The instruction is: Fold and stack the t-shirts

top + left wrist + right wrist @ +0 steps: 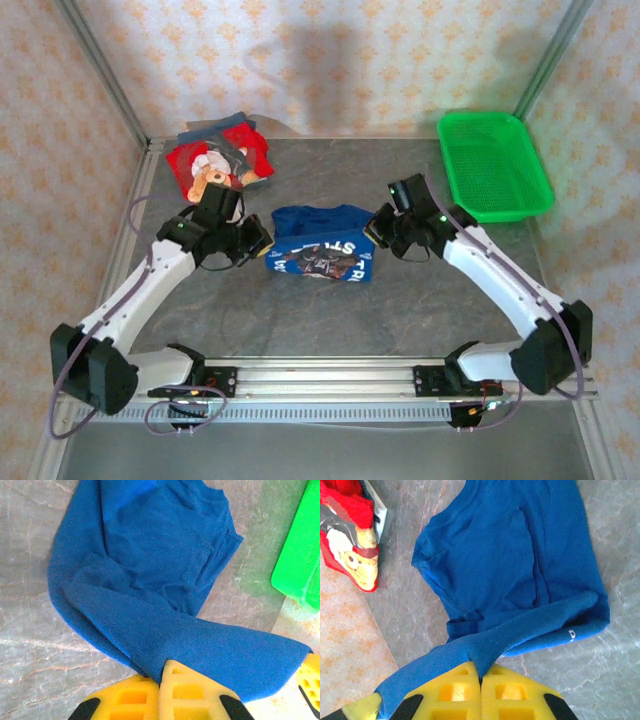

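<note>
A royal-blue t-shirt with white lettering lies mid-table, stretched between both arms. My left gripper is shut on its left edge; in the left wrist view the blue cloth runs into the closed yellow jaws. My right gripper is shut on its right edge, and the right wrist view has the cloth pinched at the jaws. A red teddy-bear-print t-shirt lies folded at the back left on top of a darker folded one.
A green plastic mesh basket stands at the back right, its corner in the left wrist view. The red shirt lies beyond the blue one in the right wrist view. Metal frame rails border the table.
</note>
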Tool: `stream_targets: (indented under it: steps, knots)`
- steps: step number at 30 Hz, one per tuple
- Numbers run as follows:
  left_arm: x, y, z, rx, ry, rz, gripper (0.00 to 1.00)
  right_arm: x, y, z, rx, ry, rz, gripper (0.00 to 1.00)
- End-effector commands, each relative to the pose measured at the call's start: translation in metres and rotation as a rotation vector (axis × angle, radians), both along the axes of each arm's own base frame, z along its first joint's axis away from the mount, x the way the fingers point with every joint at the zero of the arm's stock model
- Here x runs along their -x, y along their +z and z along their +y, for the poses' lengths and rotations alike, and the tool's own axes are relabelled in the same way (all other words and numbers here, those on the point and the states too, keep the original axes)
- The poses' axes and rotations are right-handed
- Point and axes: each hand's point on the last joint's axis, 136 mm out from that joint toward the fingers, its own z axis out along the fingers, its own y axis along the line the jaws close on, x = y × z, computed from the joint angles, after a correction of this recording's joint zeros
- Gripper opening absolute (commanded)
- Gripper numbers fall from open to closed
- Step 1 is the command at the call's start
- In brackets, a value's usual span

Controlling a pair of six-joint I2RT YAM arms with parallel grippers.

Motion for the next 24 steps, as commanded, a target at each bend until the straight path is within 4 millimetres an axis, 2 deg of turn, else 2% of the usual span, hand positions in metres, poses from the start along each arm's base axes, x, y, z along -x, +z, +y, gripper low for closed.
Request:
stream_targets:
  steps: [1,5,14,24]
  knots:
    - [-0.022,0.015,0.001,-0.001,-0.027,-0.058,0.00,-0.018,0.008,0.002,-0.002,0.058,-0.033,0.00]
    - [-0.046,0.009,0.005,-0.016,-0.030,-0.045,0.00,-0.039,-0.002,-0.005,0.019,0.068,0.000,0.00]
    - [-0.088,-0.026,0.004,-0.051,-0.069,0.022,0.00,-0.076,-0.034,-0.014,0.014,0.067,0.074,0.00]
    - [-0.125,-0.066,-0.004,-0.081,-0.106,0.077,0.00,-0.104,-0.074,-0.030,0.033,0.048,0.153,0.00]
